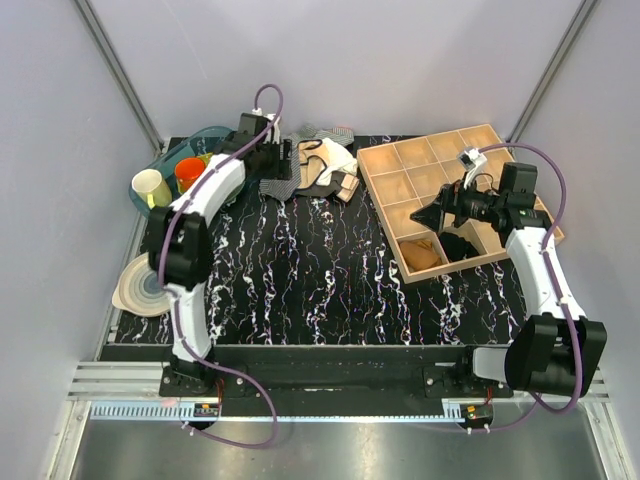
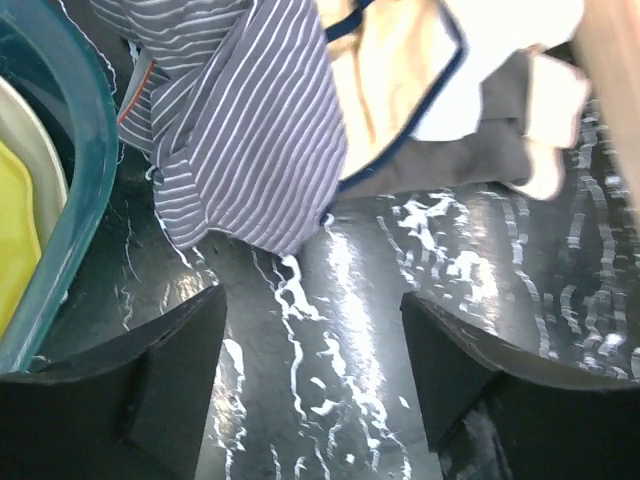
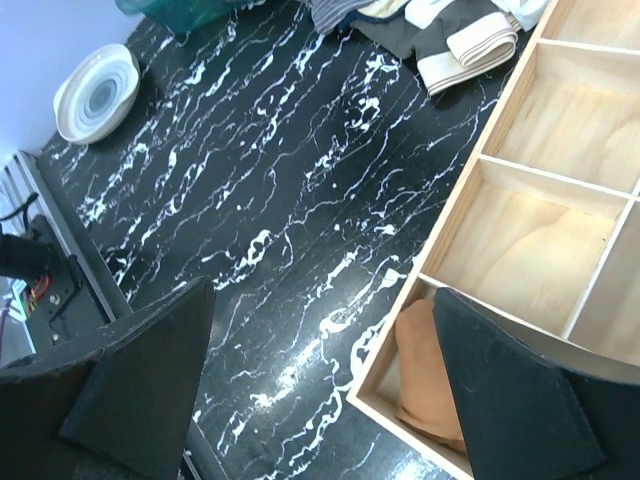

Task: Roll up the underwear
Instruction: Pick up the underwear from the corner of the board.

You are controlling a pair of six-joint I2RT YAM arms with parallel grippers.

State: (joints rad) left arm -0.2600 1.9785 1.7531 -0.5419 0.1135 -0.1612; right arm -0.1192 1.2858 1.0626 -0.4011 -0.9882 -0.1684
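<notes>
The grey-and-white pinstriped underwear (image 2: 240, 130) lies crumpled at the back of the black marbled table, partly under a beige-and-white garment with dark trim (image 2: 400, 70). In the top view the underwear (image 1: 283, 182) sits in the clothes pile beside my left gripper (image 1: 268, 160). My left gripper (image 2: 312, 375) is open and empty, just short of the fabric's hem. My right gripper (image 3: 320, 390) is open and empty, hovering over the near-left corner of the wooden box (image 1: 480, 150); it also shows in the top view (image 1: 432, 213).
A teal bin (image 1: 170, 160) with a yellow cup and an orange cup stands at the back left. A white plate (image 1: 140, 285) lies at the left edge. The divided wooden box holds a tan roll (image 3: 430, 380) and a black roll (image 1: 462, 243).
</notes>
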